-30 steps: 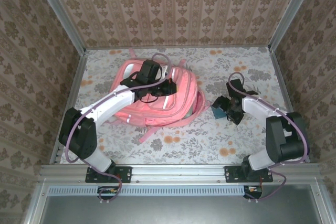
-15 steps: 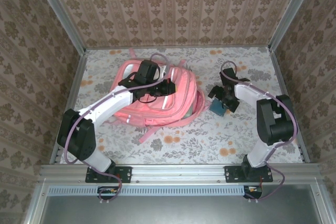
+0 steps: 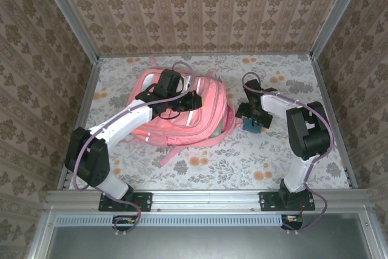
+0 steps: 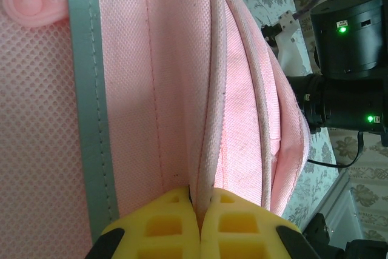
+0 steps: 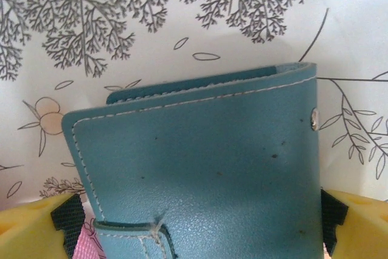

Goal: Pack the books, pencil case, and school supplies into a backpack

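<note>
The pink backpack [image 3: 182,116] lies flat on the left half of the table. My left gripper [image 3: 191,100] rests on top of it, shut on a pale piped edge of the backpack [image 4: 209,119] beside the zip opening; the yellow pads [image 4: 173,222] pinch that fabric. A teal notebook [image 3: 250,126], one of the school supplies, lies right of the backpack. My right gripper [image 3: 253,113] hangs over it, open, its pads [image 5: 30,225] on either side of the teal cover [image 5: 206,150]. The books and the pencil case are out of view.
Pink straps [image 3: 182,150] trail from the backpack toward the near edge. The right arm's dark joints [image 4: 345,34] stand close by the backpack's right side. Metal frame rails [image 3: 88,107] and patterned walls bound the flowered tablecloth [image 3: 242,162].
The right arm has swung left and away from the near edge, bringing its open gripper over the teal notebook. The left gripper keeps its pinch on the backpack.
</note>
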Action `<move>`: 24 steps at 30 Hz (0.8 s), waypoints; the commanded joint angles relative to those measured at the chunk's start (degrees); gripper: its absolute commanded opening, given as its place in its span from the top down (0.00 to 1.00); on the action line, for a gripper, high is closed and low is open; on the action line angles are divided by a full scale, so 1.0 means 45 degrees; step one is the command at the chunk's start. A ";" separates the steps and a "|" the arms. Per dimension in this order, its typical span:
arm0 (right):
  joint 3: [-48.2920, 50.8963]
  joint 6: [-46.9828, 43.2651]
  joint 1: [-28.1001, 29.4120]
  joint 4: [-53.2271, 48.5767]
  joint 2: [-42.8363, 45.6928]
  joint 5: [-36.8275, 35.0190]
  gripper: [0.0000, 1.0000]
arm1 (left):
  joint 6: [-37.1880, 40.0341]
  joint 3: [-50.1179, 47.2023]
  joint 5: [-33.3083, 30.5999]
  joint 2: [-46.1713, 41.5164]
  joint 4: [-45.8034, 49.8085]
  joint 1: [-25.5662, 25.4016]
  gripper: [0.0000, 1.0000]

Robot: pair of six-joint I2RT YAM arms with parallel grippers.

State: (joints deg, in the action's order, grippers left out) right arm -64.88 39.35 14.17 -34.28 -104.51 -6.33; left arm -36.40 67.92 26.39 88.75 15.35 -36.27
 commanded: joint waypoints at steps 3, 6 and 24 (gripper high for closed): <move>0.0234 -0.0763 0.0198 -0.0947 -0.0049 -0.0605 0.03 | -0.0094 -0.0114 0.0268 -0.0639 -0.0777 0.0092 1.00; 0.0258 -0.0984 0.0196 -0.0935 -0.0044 -0.0596 0.12 | -0.0151 -0.0201 0.0241 -0.0699 -0.0863 0.0092 1.00; 0.1383 -0.0871 0.0432 -0.1353 0.6052 0.1075 0.31 | -0.1648 -0.0483 0.0153 -0.1611 -0.2532 0.0742 1.00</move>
State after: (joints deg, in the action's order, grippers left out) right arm -59.90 35.09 15.05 -38.28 -81.08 -5.56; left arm -40.29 65.89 26.72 84.55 12.03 -34.26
